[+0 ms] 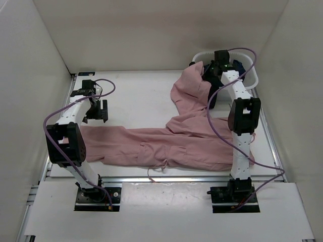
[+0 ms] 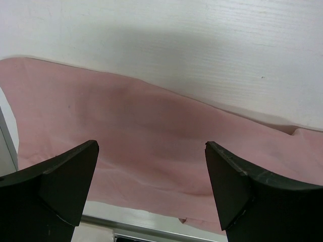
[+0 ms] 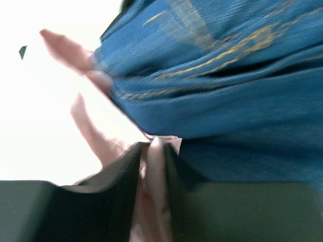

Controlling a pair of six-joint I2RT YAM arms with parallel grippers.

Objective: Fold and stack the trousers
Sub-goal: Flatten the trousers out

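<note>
The dusty-pink trousers (image 1: 166,143) lie spread on the white table (image 1: 136,96). One leg runs left under my left arm; the other climbs toward the white basket (image 1: 254,76) at the back right. My left gripper (image 1: 102,112) hovers open just above the left leg's far edge, nothing between its fingers (image 2: 70,176), with pink cloth (image 2: 126,131) below. My right gripper (image 1: 209,70) is at the basket's left rim, shut on a fold of the pink trousers (image 3: 154,196), which fills the gap between the jaws of this gripper (image 3: 154,146).
A blue garment with yellow stitching (image 3: 227,75) lies right behind the right gripper, in the basket; its dark edge (image 1: 213,98) hangs over the basket's near side. White walls enclose the table. A metal rail (image 1: 192,177) runs along the front edge.
</note>
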